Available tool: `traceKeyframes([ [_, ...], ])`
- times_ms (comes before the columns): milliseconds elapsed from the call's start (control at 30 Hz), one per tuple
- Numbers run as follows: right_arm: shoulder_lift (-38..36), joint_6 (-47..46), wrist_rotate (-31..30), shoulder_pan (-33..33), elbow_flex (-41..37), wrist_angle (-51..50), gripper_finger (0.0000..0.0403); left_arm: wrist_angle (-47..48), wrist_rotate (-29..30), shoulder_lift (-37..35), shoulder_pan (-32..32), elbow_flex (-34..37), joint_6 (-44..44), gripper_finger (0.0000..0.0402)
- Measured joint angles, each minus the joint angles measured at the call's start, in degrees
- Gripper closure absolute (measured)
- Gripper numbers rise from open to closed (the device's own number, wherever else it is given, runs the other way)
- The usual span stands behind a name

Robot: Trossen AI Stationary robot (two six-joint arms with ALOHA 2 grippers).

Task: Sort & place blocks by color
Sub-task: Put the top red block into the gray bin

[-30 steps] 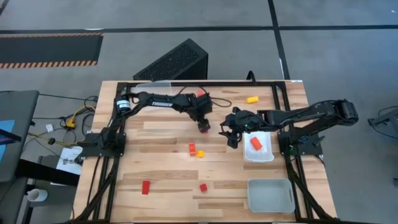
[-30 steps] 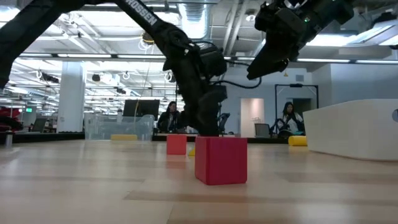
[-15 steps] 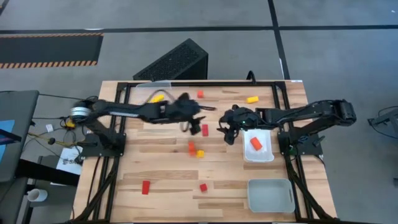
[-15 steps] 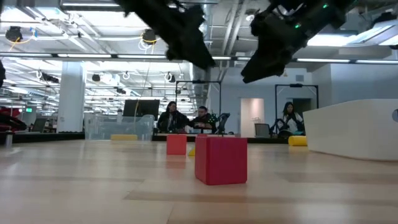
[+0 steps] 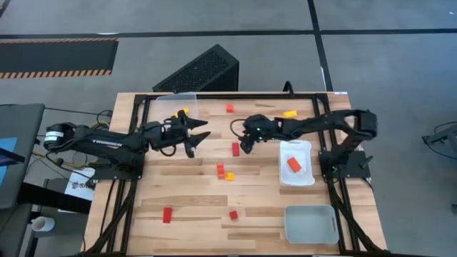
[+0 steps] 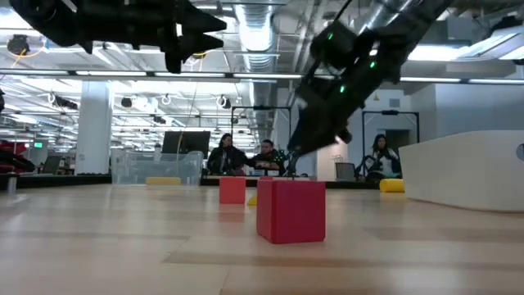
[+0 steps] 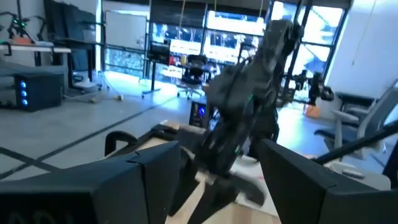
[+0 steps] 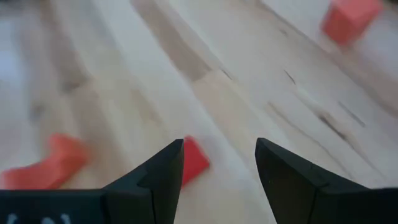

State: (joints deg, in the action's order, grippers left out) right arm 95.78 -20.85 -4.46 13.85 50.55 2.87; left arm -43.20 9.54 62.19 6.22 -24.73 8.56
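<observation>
Holding one orange block (image 5: 293, 164), the white tray (image 5: 284, 175) sits at the table's right side; the second tray (image 5: 310, 236) nearer the front corner holds nothing I can see. Both left gripper (image 5: 197, 138) and right gripper (image 5: 243, 145) hang with fingers apart, empty. A red block (image 5: 235, 148) lies just beside the right gripper; other blocks lie scattered on the table (image 5: 186, 207).

Yellow block (image 5: 183, 113): we see it only partly, behind the left arm and the clear tray (image 5: 174, 102).
Red blocks in the right wrist view: we find them smeared, one (image 8: 194, 160) half hidden by the pincer's finger (image 8: 163, 180).
People (image 6: 246, 156) beyond the worktop: too small to tell more.
Right arm (image 7: 249, 118) in the left wrist view: blurred.
</observation>
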Motion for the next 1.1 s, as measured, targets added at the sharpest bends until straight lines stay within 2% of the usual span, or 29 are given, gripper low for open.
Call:
traceKeyframes([
  [267,12.6,-8.3,4.3,1.9,11.0,-5.4,0.0180,1.8,-3.5,-1.0,-0.6,0.6,1.4,0.0194],
  [500,20.5,-7.3,2.2,-0.3,24.6,-20.6,0.0180,2.9,-4.6,-1.0,-1.6,0.6,1.8,0.0194],
  [700,21.4,-5.7,-5.8,-1.6,30.2,-29.7,0.0180,2.1,-4.2,-1.2,-1.9,0.4,1.4,0.0194],
  [933,19.1,-13.7,-6.3,-3.0,30.5,-35.7,0.0180,2.2,-3.8,-2.2,-1.7,-1.2,0.0,0.0194],
  [1100,19.1,-17.5,-6.1,-5.4,30.5,-35.7,0.0180,2.1,-5.2,-2.3,-1.7,-2.0,-0.3,0.0194],
])
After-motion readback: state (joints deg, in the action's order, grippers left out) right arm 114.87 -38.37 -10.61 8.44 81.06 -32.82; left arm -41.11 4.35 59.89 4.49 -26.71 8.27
